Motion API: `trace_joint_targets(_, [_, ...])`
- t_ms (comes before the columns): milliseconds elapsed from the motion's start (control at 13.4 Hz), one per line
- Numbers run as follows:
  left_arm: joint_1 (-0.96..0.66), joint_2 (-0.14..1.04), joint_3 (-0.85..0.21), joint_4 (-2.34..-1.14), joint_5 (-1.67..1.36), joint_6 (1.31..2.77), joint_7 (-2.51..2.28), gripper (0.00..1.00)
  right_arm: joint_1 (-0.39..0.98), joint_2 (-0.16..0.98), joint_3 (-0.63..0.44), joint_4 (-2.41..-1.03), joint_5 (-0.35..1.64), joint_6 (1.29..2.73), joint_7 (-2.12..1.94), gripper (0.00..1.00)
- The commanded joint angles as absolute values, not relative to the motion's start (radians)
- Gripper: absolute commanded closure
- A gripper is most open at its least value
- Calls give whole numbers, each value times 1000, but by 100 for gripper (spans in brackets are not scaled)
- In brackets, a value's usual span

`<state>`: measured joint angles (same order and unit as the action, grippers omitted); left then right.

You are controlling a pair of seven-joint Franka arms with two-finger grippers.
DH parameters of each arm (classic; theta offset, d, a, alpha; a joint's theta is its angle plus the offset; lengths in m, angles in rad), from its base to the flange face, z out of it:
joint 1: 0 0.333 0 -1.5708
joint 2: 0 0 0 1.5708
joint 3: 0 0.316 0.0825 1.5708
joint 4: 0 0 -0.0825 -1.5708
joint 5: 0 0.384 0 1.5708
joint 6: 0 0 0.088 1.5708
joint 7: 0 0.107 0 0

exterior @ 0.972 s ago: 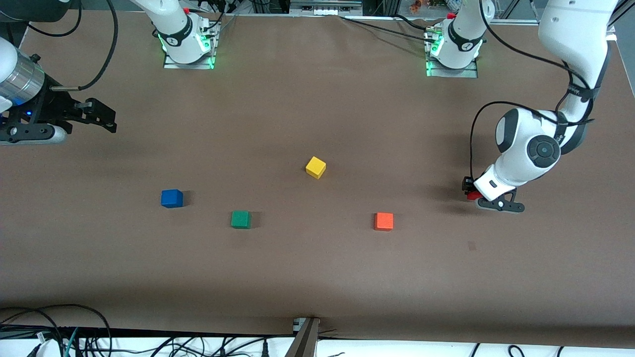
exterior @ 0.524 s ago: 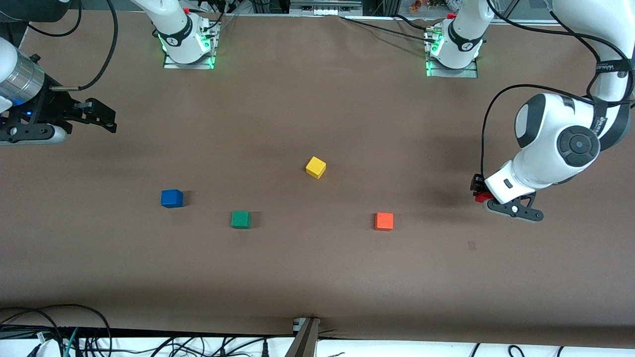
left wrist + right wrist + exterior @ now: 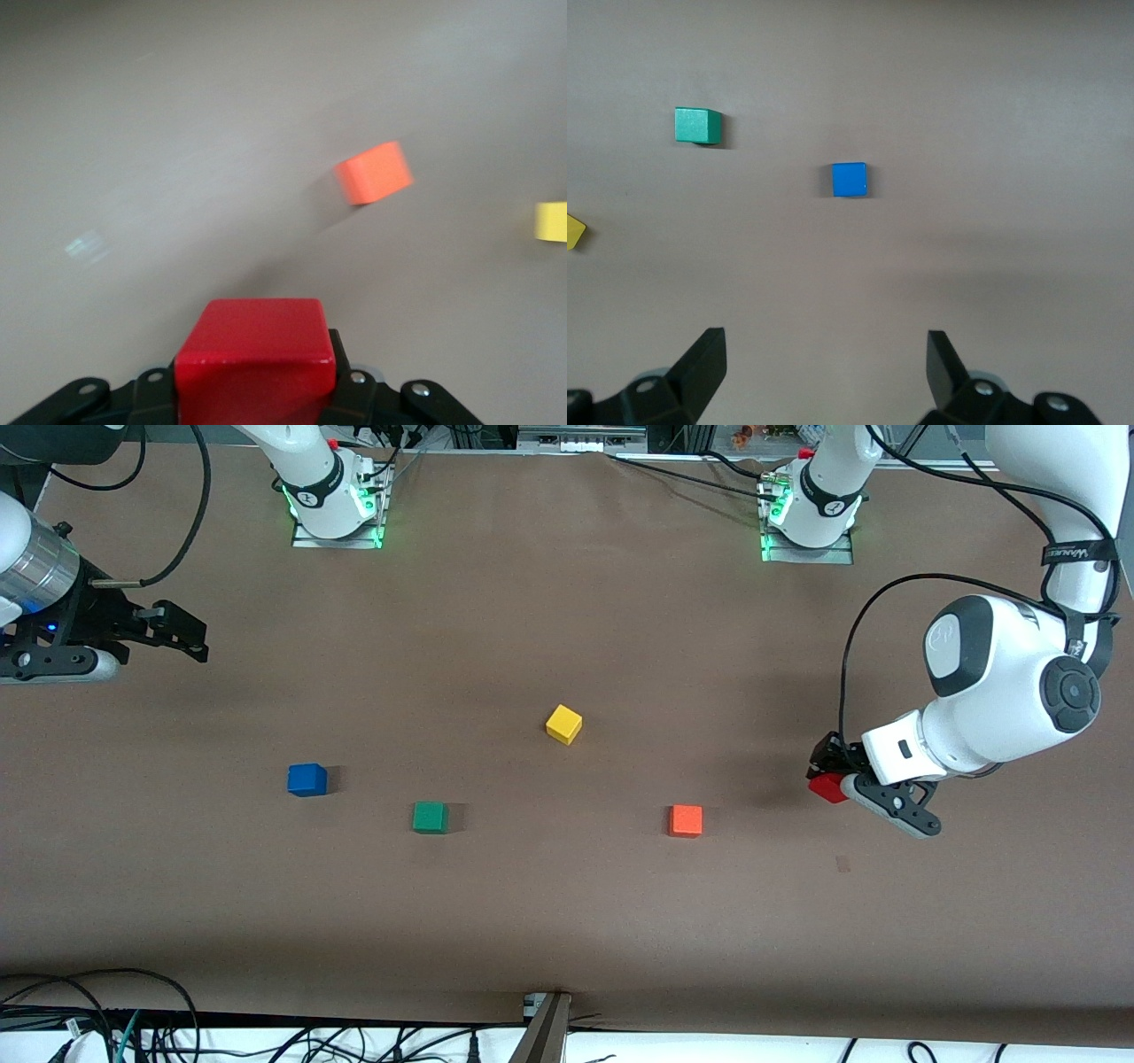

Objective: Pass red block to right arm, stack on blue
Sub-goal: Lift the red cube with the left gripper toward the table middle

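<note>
Red block (image 3: 255,359) ran off the left wrist view's frame edge, lower faces hidden inside the left gripper (image 3: 257,394); in the front view most of it showed, only a small part covered by the finger linkage. Yellow cube (image 3: 551,220) was cropped in the left wrist view and again in the right wrist view (just a corner). Orange cube (image 3: 375,172) was motion-smeared, edges soft. Right gripper (image 3: 182,633) had its wrist cut off by the front view's frame at 9 o'clock. Left arm's upper links left the frame at 1 o'clock.
</note>
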<state>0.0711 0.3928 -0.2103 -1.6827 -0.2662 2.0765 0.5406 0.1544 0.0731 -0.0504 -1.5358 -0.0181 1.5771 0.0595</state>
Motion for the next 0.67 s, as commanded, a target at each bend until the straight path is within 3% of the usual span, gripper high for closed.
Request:
trace_joint_targets(0, [61, 416, -210, -1646, -452, 2057, 794, 87, 156, 78, -51, -1519, -34, 1566, 54, 0])
trace_joint_targets(224, [49, 417, -210, -1646, -641, 2057, 1004, 83, 156, 78, -51, -1520, -34, 1565, 54, 0])
trace_joint_targets(598, [32, 417, -232, -1646, -897, 2051, 1244, 86, 158, 78, -51, -1520, -34, 1565, 55, 0])
